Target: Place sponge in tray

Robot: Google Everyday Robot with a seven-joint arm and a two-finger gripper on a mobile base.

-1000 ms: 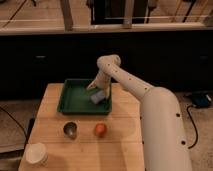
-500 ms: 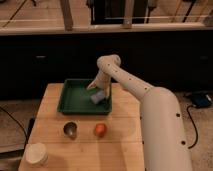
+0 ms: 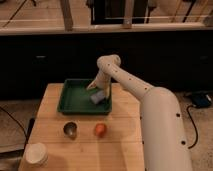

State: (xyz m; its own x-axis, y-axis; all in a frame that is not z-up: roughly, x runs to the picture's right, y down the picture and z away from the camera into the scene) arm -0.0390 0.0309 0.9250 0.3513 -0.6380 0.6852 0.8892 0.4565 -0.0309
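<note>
Gripper [image 3: 99, 91] over tray [image 3: 75, 101], sponge [image 3: 98, 98] at its tip.

the tray [image 3: 75, 99] is a dark green, shallow rectangle with a raised rim, lying flat on the wooden bench [image 3: 50, 131]. the sponge [image 3: 98, 97], a small pale blue-grey block, is tilted inside the tray's right half, near the right rim. the claw [image 3: 100, 89] is at the sponge's top, within the tray's outline.
</note>
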